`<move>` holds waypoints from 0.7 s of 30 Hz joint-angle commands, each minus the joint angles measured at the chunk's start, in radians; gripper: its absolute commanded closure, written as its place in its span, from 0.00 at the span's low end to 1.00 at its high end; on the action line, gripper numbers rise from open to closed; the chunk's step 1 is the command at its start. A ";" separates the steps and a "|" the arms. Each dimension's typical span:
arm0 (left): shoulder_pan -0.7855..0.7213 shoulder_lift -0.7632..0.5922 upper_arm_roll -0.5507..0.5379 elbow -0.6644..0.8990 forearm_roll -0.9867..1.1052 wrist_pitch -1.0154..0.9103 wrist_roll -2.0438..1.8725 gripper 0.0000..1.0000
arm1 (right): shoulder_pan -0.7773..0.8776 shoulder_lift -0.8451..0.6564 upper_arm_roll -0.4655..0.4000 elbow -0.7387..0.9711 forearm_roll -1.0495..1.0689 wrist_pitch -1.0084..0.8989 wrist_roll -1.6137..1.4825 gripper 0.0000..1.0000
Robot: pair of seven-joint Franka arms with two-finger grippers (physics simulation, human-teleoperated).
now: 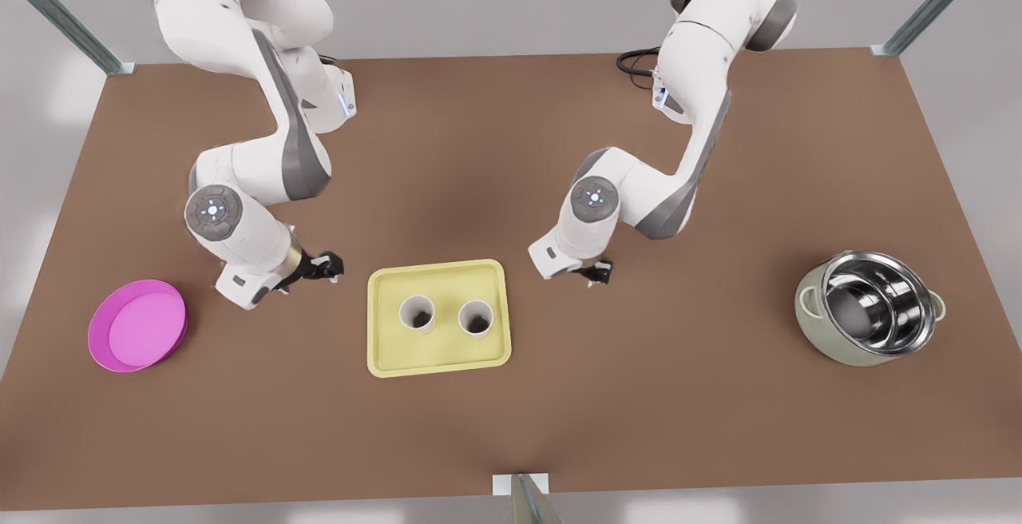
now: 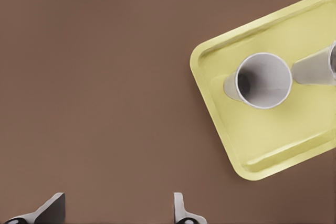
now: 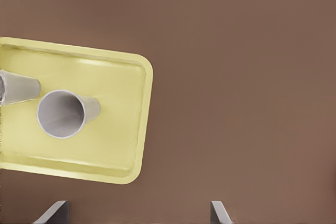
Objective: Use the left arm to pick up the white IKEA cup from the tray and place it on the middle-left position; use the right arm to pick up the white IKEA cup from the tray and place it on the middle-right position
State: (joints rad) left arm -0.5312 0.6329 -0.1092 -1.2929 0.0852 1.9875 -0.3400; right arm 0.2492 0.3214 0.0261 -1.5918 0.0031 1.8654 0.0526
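while both cups stand upright on the tray [image 1: 438, 356], neither is gripped yet. left pincer [image 1: 326, 266] hangs above bare tabletop [image 1: 511, 148] just off one tray end, fingers [image 2: 181, 211] spread, holding nothing; left cup [image 1: 417, 313] is the nearer one to it. right pincer [image 1: 597, 271] hangs off the opposite tray end, fingers [image 3: 218, 212] spread and empty too; right cup [image 1: 476, 318] is nearer to it. cups sit close together, not touching.

judgement: step in hand is the approach. each pincer should come in over its own cup from its outer side, straddle the wall, and close only once centred; keep a finger out of the gap between cups so the neighbour isn't knocked.

hard to read: only the fingertips show in the wrist views. pink plate [image 1: 137, 325] and steel pot [image 1: 872, 308] lie well beyond the pincers, clear of the work.
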 commanded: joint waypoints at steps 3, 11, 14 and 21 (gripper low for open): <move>-0.030 0.205 0.008 0.288 0.044 0.100 -0.646 0.00 | 0.093 0.114 0.000 -0.002 0.009 0.176 0.302 0.00; -0.147 0.390 0.057 0.477 0.051 0.194 -0.737 0.00 | 0.101 0.251 0.014 -0.033 0.003 0.359 0.279 0.00; -0.150 0.429 0.098 0.500 0.059 0.264 -0.706 0.00 | 0.099 0.295 0.015 -0.033 0.000 0.426 0.277 0.00; -0.208 0.478 0.112 0.498 0.062 0.291 -0.728 0.00 | 0.105 0.344 0.015 -0.050 -0.005 0.457 0.276 0.00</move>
State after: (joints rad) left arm -0.7349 1.1116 0.0023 -0.7945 0.1437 2.2422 -0.8262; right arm 0.3531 0.6619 0.0414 -1.6393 -0.0008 2.2687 0.2510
